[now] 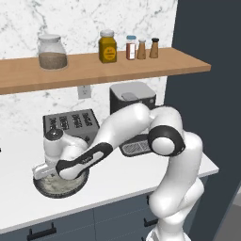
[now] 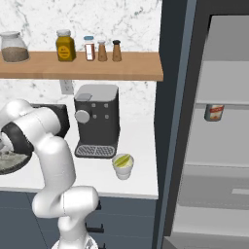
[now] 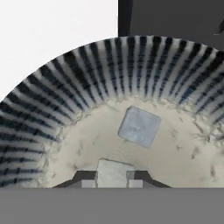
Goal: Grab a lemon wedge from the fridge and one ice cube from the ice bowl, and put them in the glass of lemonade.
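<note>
Tool clamped on ice cube, inside ice bowl

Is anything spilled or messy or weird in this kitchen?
Nothing looks spilled or broken. The only unusual thing is the fridge standing open, its shelves showing. The glass of lemonade stands upright on the counter, and the pincer is shut on an ice cube inside the ice bowl.

The white Franka arm with dark joints bends at its elbow and reaches low to its left, wrist turned downward. Its two-finger gripper appears clamped on a pale grey ice cube, fingertips pressed against either side.
</note>
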